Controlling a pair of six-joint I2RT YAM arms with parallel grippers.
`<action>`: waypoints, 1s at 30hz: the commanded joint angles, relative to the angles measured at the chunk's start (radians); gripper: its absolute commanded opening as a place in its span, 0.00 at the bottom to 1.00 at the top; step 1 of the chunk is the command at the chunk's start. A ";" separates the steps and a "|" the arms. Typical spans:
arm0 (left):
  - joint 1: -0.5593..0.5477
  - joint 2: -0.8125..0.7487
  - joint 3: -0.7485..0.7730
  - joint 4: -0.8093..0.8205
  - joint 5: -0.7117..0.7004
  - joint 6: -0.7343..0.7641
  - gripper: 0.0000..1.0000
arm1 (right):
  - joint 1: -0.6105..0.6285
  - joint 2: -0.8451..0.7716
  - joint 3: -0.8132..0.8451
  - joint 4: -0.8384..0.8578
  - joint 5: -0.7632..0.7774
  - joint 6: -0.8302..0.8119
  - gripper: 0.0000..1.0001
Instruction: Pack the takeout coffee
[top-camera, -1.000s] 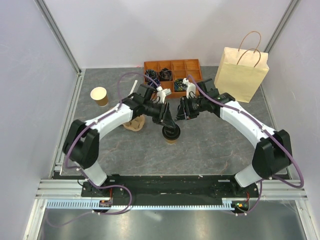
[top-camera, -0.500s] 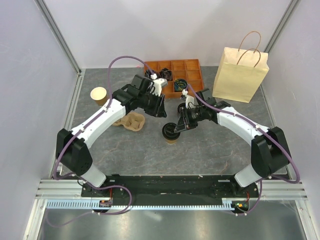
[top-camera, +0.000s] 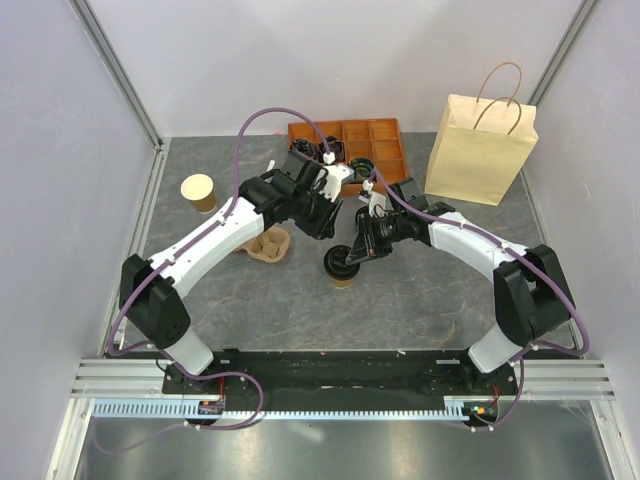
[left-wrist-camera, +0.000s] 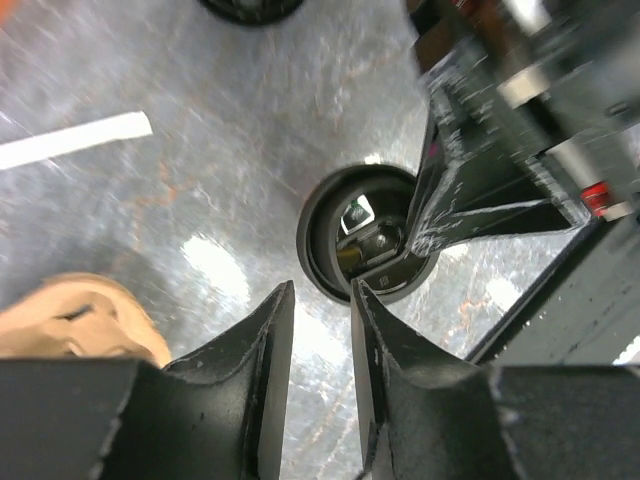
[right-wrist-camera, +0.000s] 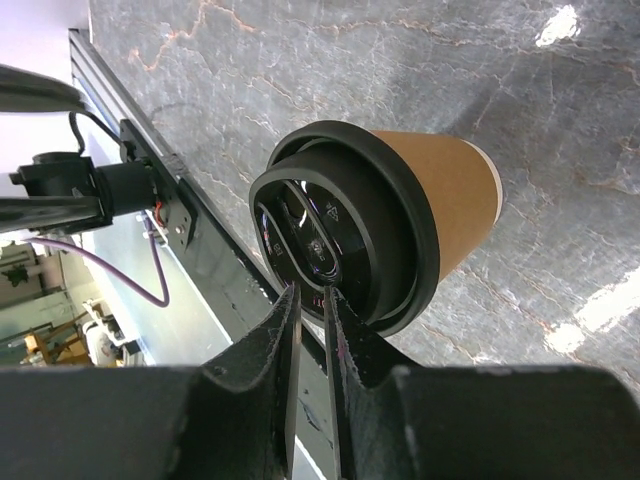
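The left gripper (left-wrist-camera: 320, 300) hangs just above and left of the takeout coffee (top-camera: 341, 268), jaws partly open, empty. It stands upright on the table (top-camera: 420, 290). The right gripper (right-wrist-camera: 311, 295) is over the top of its lid (right-wrist-camera: 340, 235), narrowly gapped; the fingertips hide whether it pinches.

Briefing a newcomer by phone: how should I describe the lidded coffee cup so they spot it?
On the grey stone-patterned table, look in front of the orange compartment tray. There sits a small brown kraft-paper cup, right of the tan moulded-pulp carrier. Unlike the open brown cup far left, it wears a round black plastic lid.
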 joint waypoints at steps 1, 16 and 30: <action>-0.028 -0.005 0.060 -0.008 -0.038 0.063 0.38 | 0.005 0.017 -0.013 0.033 0.002 0.013 0.22; -0.042 0.105 -0.153 0.075 -0.017 0.045 0.25 | 0.003 0.028 -0.026 0.022 0.039 0.001 0.20; 0.031 -0.023 -0.067 0.089 0.149 -0.033 0.48 | 0.003 -0.012 0.008 0.045 -0.013 -0.005 0.27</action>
